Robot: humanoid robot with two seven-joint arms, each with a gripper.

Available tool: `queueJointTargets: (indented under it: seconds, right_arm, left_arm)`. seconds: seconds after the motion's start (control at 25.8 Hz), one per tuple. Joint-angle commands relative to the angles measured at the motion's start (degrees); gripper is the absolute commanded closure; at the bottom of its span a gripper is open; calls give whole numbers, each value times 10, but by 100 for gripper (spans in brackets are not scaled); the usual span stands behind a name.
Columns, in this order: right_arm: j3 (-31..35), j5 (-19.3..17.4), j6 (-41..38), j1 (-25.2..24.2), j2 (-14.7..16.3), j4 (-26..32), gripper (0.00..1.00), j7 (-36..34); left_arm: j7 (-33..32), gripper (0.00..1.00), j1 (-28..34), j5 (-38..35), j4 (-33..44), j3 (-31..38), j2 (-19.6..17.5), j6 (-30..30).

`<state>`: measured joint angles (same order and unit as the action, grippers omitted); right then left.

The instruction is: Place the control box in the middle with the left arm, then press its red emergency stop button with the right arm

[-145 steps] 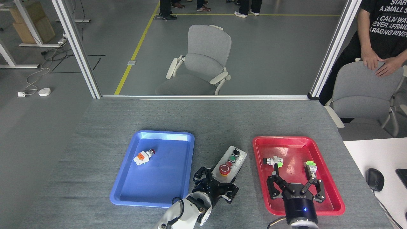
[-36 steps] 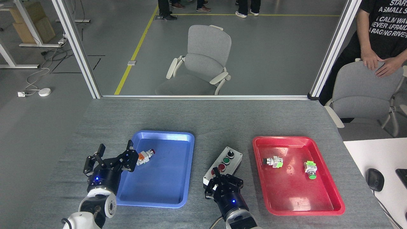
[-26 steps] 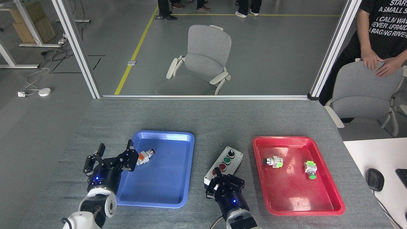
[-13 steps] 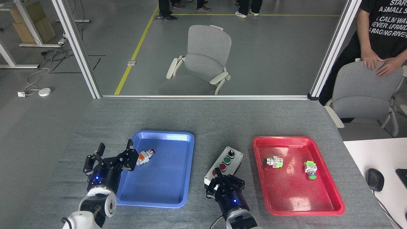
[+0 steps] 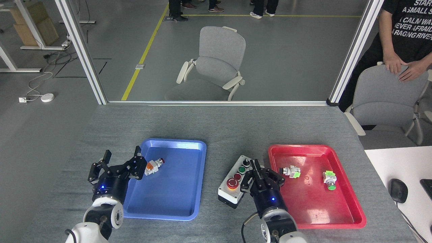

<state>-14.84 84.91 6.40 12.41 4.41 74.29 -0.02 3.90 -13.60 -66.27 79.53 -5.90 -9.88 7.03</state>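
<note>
Person's shirt (image 5: 410,25) read "NEVER AFRAID". My right gripper (image 5: 261,175), fingers narrow, had shifted right off control box (image 5: 236,182); left gripper (image 5: 116,165) splayed wide.

The left arm (image 5: 101,209) rises left of the control box (image 5: 236,180), its gripper (image 5: 116,162) spread wide. The right arm (image 5: 275,219) reaches along the box's right edge, its gripper (image 5: 261,172) fingers drawn together.

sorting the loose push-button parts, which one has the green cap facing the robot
The part at the right of the red tray. Its green cap points toward the robot; the other red-tray part has a black cap, and the blue-tray part is orange-white with a red tip.
</note>
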Motion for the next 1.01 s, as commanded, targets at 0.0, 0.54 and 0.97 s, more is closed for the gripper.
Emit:
queueJointTargets:
  seconds: [0.0,0.54,0.97]
  right_arm:
    - [38,-34,-2,-10,24,12,8,-3]
    - [105,-95,-19,-54,96,71,2,-42]
    - [122,-111,-19,-70,122,83,2,-42]
  left_arm:
    - [0,1,-1,0,0,0,-1,1]
    - [1,1,0,0,1,0,0,0]
    - [0,1,1,0,4,0,-1,1]
